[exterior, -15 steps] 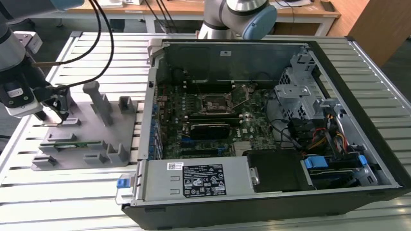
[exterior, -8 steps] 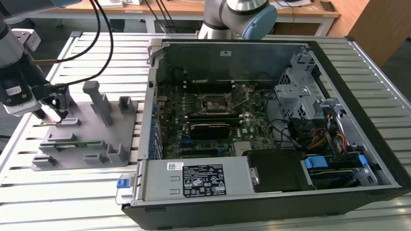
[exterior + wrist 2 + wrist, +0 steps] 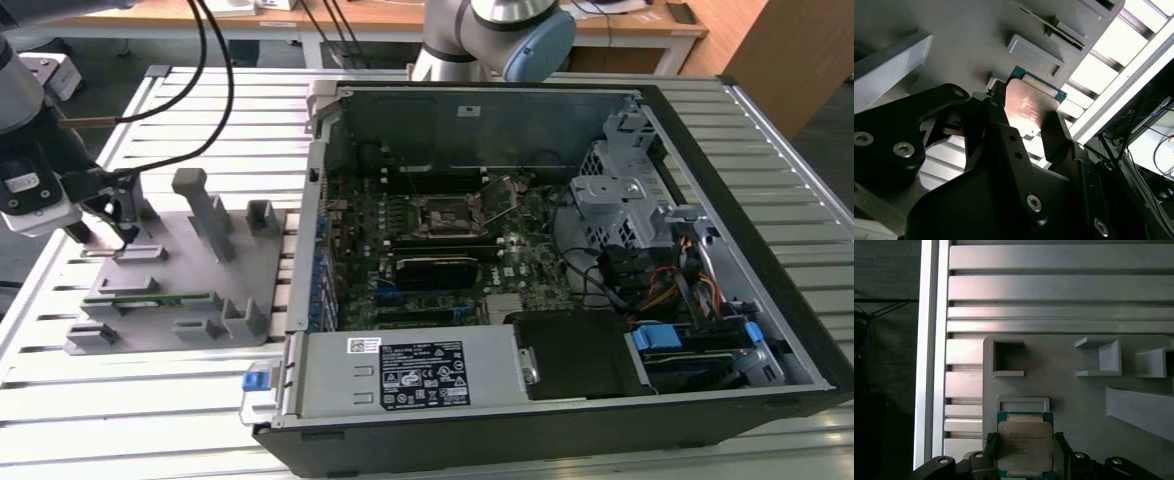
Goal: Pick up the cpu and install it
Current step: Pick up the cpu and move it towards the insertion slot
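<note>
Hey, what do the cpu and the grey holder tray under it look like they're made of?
The lid of the cpu looks like dull silver metal, perhaps plated: it catches a soft sheen. Its thin rim is green, like circuit board. The grey holder tray is matte and evenly grey with formed pockets, so probably plastic, moulded or printed.

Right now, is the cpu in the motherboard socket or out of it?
Out. The end effector grips the cpu over the grey fixture, outside the computer case.
</note>
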Robot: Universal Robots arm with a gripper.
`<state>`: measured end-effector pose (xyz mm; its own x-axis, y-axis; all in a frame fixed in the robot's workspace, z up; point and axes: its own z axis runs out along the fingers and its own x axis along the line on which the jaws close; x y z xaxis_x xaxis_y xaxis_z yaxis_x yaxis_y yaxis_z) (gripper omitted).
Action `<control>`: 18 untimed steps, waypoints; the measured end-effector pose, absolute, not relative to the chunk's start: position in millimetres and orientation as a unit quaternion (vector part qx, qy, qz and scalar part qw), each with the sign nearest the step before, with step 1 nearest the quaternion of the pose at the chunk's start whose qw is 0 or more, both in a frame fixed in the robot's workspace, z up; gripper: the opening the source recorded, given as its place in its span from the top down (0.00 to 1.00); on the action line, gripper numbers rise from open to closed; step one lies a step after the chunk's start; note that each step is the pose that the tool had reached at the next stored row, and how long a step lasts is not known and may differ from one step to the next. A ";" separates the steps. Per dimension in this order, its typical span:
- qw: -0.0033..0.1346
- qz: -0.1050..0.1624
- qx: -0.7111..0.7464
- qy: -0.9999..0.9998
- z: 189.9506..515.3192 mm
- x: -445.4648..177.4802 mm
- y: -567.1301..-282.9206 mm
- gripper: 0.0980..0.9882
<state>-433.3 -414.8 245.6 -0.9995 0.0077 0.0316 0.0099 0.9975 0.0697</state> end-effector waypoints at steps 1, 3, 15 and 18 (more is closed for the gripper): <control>0.016 -0.035 -0.004 -0.999 247.0 -433.3 -414.8 0.52; 0.016 -0.035 -0.004 -0.999 249.7 -433.3 -414.8 0.52; 0.015 -0.035 -0.004 -0.999 270.4 -433.2 -414.8 0.52; 0.015 -0.035 -0.004 -0.999 273.8 -433.3 -414.8 0.52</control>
<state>-433.3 -414.8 273.8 -0.9995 0.0076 0.0308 0.0098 0.9975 0.0698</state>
